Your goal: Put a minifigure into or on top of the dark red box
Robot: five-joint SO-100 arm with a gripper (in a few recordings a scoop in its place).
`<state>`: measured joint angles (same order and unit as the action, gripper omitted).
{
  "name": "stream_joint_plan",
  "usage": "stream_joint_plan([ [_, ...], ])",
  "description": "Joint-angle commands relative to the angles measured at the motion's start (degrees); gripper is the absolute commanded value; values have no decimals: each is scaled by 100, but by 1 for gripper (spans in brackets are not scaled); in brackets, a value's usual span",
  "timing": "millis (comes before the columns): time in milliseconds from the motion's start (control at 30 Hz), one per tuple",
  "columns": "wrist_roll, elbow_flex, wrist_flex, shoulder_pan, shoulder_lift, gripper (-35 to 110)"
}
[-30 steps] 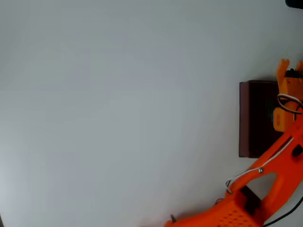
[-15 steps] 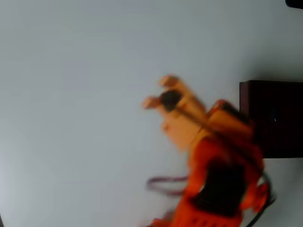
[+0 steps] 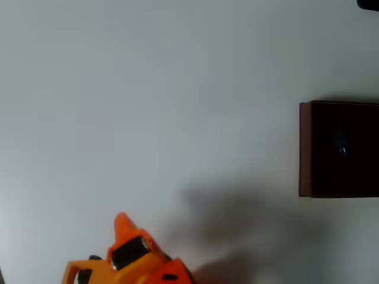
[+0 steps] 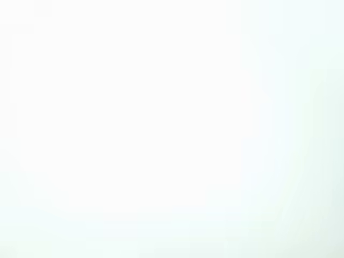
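The dark red box (image 3: 305, 148) stands at the right edge of the overhead view, its inside near-black. A tiny bluish speck, the minifigure (image 3: 342, 148), lies on the box's dark floor and is too small to make out in detail. My orange gripper (image 3: 123, 226) is far from the box at the bottom left, with one pointed finger tip aimed up the picture. Its jaws are too foreshortened to judge. The wrist view is washed out to plain white.
The pale grey table (image 3: 177, 106) stretches wide between the arm and the box. A soft shadow lies on it at bottom centre. A dark object (image 3: 368, 3) pokes in at the top right corner.
The arm has swung from over the box, across the middle of the table, down to the bottom left. The box now stands uncovered, with the bluish speck inside.
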<state>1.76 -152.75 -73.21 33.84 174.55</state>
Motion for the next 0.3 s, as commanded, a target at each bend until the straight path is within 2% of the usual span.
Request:
stream_joint_plan([
  [0,132,-457,246,712,167,3],
  [100,9,-809,264,835,396,0],
  [200,-35,-1644,360,809,1415,0],
  [267,-26,-1881,53,721,2083,0],
])
